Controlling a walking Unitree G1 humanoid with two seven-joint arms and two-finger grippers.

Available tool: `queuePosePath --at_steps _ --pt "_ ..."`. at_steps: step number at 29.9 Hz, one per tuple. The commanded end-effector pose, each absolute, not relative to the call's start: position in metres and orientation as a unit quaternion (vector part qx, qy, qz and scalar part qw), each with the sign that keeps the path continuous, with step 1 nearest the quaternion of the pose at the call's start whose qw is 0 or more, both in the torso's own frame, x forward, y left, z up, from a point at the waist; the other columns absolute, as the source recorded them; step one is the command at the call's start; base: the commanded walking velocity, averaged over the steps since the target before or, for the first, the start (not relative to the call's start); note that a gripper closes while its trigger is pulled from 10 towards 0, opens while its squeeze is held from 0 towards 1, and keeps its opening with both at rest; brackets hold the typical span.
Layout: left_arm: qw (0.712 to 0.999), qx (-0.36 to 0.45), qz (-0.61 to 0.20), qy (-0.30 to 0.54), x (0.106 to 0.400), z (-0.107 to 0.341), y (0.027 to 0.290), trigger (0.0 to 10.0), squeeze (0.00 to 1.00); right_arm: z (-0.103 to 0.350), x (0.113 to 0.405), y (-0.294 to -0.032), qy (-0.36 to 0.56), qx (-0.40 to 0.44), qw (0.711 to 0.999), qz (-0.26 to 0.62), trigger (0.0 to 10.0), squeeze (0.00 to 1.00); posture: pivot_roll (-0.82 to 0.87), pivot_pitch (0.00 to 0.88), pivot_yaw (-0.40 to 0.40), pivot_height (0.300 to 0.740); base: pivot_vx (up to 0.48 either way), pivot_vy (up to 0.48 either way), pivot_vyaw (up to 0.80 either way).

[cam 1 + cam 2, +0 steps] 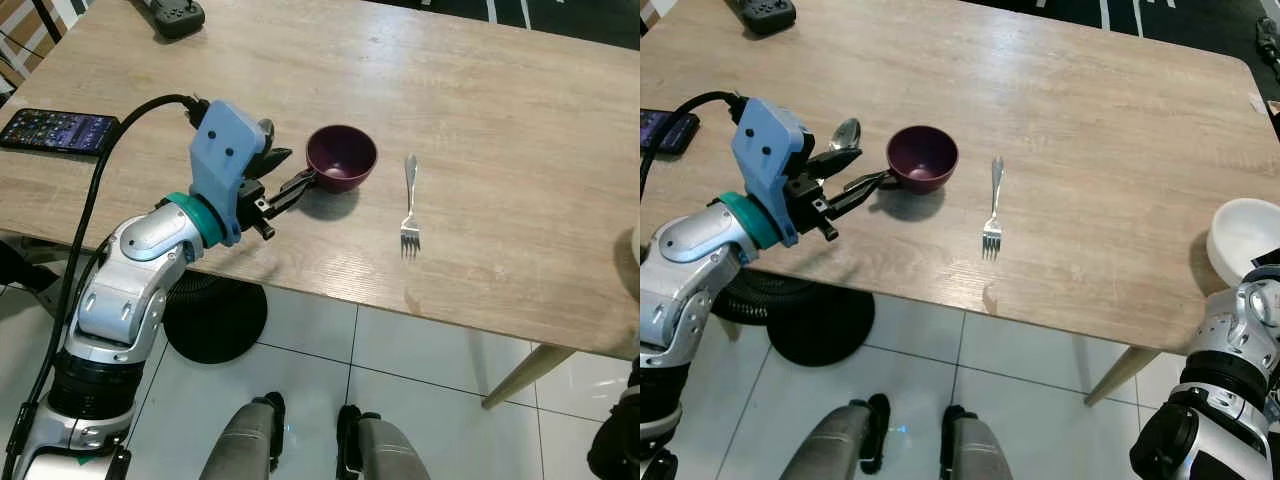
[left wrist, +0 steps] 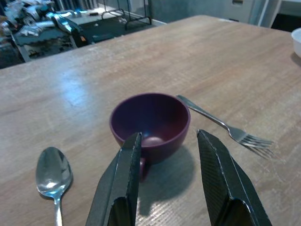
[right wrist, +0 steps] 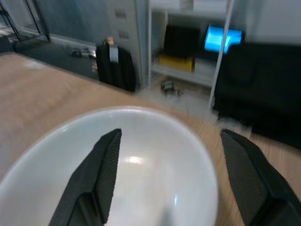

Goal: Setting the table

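Note:
A dark purple cup (image 1: 341, 157) stands on the wooden table (image 1: 500, 90) near its front edge. My left gripper (image 2: 169, 136) is open just in front of the cup, one finger (image 2: 123, 181) beside the cup's small handle. A spoon (image 1: 845, 133) lies to the cup's left, partly behind my left wrist. A fork (image 1: 410, 205) lies to the cup's right, tines toward me. A white bowl (image 1: 1245, 235) rests at the table's right front corner. My right gripper (image 3: 170, 134) hangs open over that bowl (image 3: 117, 179), nothing between its fingers.
A phone (image 1: 58, 130) lies at the table's left edge and a black device (image 1: 175, 15) at the far left. Under the table are a round black base (image 1: 215, 320) and a slanted table leg (image 1: 520, 375). Shelves and dark furniture stand beyond the bowl.

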State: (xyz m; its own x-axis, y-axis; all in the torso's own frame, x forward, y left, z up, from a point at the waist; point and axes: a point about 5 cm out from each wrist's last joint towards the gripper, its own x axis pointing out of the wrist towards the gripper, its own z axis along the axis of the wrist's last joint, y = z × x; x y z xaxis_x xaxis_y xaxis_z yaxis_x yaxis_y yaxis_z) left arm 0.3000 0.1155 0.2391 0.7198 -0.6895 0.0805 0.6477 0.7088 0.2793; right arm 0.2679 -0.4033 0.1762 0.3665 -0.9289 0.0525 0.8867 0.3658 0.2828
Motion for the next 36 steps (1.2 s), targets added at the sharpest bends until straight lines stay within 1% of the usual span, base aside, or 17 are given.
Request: queuePosePath --at_steps 1,3,4,5,7,8,10,12,15,17,19,20,21,25,32,33,36 --pt "0.918 0.115 -0.371 -0.086 0.299 0.236 0.112 10.0 0.0 0.197 0.258 -0.412 -0.149 0.057 0.81 -0.565 10.0 0.0 0.17 0.128 0.028 0.74 0.0 0.0 0.0" --pt "0.918 0.114 -0.37 -0.086 0.3 0.236 0.112 10.0 0.0 0.248 0.255 -0.398 -0.244 -0.051 0.83 -0.499 10.0 0.0 0.16 0.126 0.026 0.74 0.0 0.0 0.0" --pt "0.918 0.114 -0.37 -0.086 0.3 0.236 0.112 10.0 0.0 0.248 0.255 -0.398 -0.244 -0.051 0.83 -0.499 10.0 0.0 0.16 0.126 0.026 0.74 0.0 0.0 0.0" --pt "0.918 0.114 -0.371 -0.087 0.3 0.236 0.112 10.0 0.0 0.265 0.258 -0.384 -0.273 -0.067 0.854 -0.439 10.0 0.0 0.16 0.124 0.026 0.74 0.0 0.0 0.0" --pt "0.918 0.114 -0.371 -0.087 0.3 0.236 0.112 10.0 0.0 0.268 0.258 -0.381 -0.277 -0.068 0.859 -0.425 10.0 0.0 0.16 0.124 0.026 0.74 0.0 0.0 0.0" --pt "0.917 0.113 -0.371 -0.087 0.302 0.235 0.111 10.0 0.0 0.267 0.263 -0.373 -0.267 -0.056 0.884 -0.38 10.0 0.0 0.16 0.124 0.026 0.74 0.0 0.0 0.0" --pt "0.917 0.113 -0.372 -0.087 0.302 0.235 0.111 10.0 0.0 0.266 0.265 -0.369 -0.26 -0.048 0.896 -0.357 10.0 0.0 0.16 0.124 0.026 0.74 0.0 0.0 0.0" --pt "0.916 0.111 -0.375 -0.089 0.303 0.235 0.108 10.0 0.0 0.243 0.271 -0.373 -0.199 -0.04 0.906 -0.37 10.0 0.0 0.13 0.117 0.028 0.74 0.0 0.0 0.0" --pt "0.915 0.111 -0.377 -0.091 0.304 0.236 0.106 10.0 0.0 0.219 0.271 -0.382 -0.134 -0.027 0.9 -0.414 10.0 0.0 0.14 0.116 0.026 0.74 0.0 0.0 0.0" --pt "0.915 0.11 -0.376 -0.091 0.303 0.236 0.106 10.0 0.0 0.204 0.268 -0.392 -0.105 0.032 0.882 -0.459 10.0 0.0 0.14 0.119 0.022 0.74 0.0 0.0 0.0" --pt "0.917 0.11 -0.373 -0.091 0.302 0.235 0.108 10.0 0.0 0.18 0.259 -0.406 -0.067 0.114 0.84 -0.526 10.0 0.0 0.14 0.12 0.021 0.74 0.0 0.0 0.0" --pt "0.917 0.11 -0.373 -0.091 0.302 0.235 0.108 10.0 0.0 0.18 0.259 -0.406 -0.067 0.114 0.84 -0.526 10.0 0.0 0.14 0.12 0.021 0.74 0.0 0.0 0.0" --pt "0.917 0.111 -0.372 -0.089 0.302 0.235 0.109 10.0 0.0 0.174 0.257 -0.41 -0.061 0.134 0.826 -0.545 10.0 1.0 0.15 0.123 0.02 0.74 0.0 0.0 0.0" --pt "0.918 0.113 -0.37 -0.088 0.301 0.234 0.11 10.0 0.0 0.169 0.257 -0.415 -0.054 0.147 0.805 -0.572 10.0 1.0 0.16 0.126 0.019 0.74 0.0 0.0 0.0" --pt "0.919 0.115 -0.368 -0.088 0.301 0.235 0.112 10.0 0.0 0.162 0.27 -0.416 -0.009 0.167 0.825 -0.54 10.0 1.0 0.17 0.137 0.021 0.74 0.0 0.0 0.0" --pt "0.919 0.116 -0.367 -0.087 0.301 0.235 0.112 10.0 0.0 0.159 0.271 -0.416 0.005 0.178 0.825 -0.537 10.0 0.0 0.17 0.14 0.02 0.74 0.0 0.0 0.0" --pt "0.919 0.117 -0.366 -0.087 0.3 0.236 0.113 10.0 0.0 0.156 0.274 -0.415 0.025 0.185 0.828 -0.528 10.0 0.0 0.17 0.142 0.018 0.74 0.0 0.0 0.0"
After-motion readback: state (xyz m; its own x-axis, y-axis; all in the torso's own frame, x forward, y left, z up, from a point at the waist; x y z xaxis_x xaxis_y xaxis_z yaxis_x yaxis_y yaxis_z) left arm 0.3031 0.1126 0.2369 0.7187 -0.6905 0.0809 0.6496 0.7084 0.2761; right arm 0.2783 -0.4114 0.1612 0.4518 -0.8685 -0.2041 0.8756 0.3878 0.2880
